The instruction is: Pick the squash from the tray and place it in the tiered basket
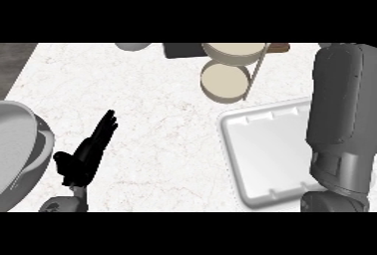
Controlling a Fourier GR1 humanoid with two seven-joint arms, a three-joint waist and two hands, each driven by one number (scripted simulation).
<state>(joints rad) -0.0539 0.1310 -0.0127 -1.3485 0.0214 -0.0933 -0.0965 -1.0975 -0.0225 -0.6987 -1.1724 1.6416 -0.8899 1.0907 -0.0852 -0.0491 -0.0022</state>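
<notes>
Fingers [105, 127] straight and close together on left hand [77, 164], well left of tray [258, 164]; resting, holding nothing. Right forearm [338, 124] across tray's right edge, running out past top of view; right hand out of sight, fingers impossible to judge. No squash visible on tray's bare part; possibly in the hidden hand. Just beyond tray's far edge, tiered basket [225, 79]. Risk: unseen release over basket, squash clipping a rim and rolling onto counter.
</notes>
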